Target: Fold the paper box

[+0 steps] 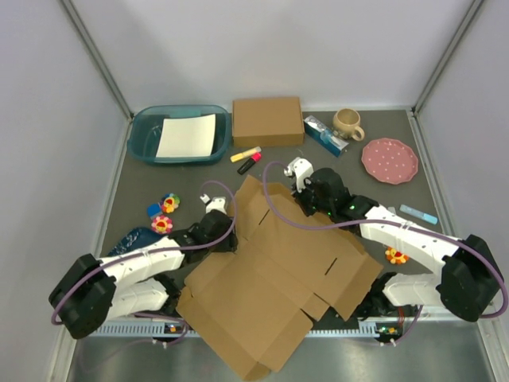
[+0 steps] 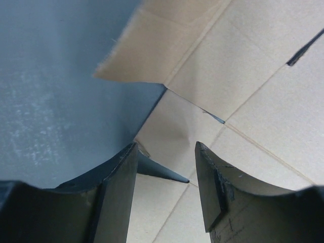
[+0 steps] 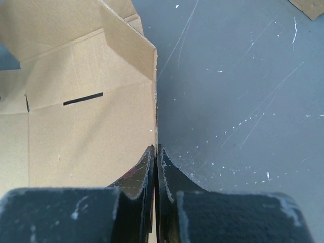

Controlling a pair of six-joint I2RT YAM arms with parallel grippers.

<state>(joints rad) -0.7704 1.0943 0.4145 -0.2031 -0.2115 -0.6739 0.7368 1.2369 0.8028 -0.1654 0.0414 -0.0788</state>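
Observation:
The paper box [image 1: 278,270] is a large brown die-cut sheet lying mostly flat in the middle of the table, with its far flaps raised. My right gripper [image 1: 303,204] is shut on the sheet's far edge. In the right wrist view the fingers [image 3: 157,152] pinch a thin upright cardboard wall [image 3: 91,126], with bare table to the right of it. My left gripper [image 1: 226,229] is at the sheet's left edge. In the left wrist view it [image 2: 166,174] is open, its fingers astride creased panels [image 2: 238,76] near a notch, holding nothing.
A teal bin [image 1: 143,127] holding white paper, a smaller brown box [image 1: 267,121], a carton [image 1: 326,134], a mug [image 1: 347,122] and a pink plate [image 1: 389,160] line the back. Markers [image 1: 247,158] and flower toys [image 1: 165,215] lie nearby.

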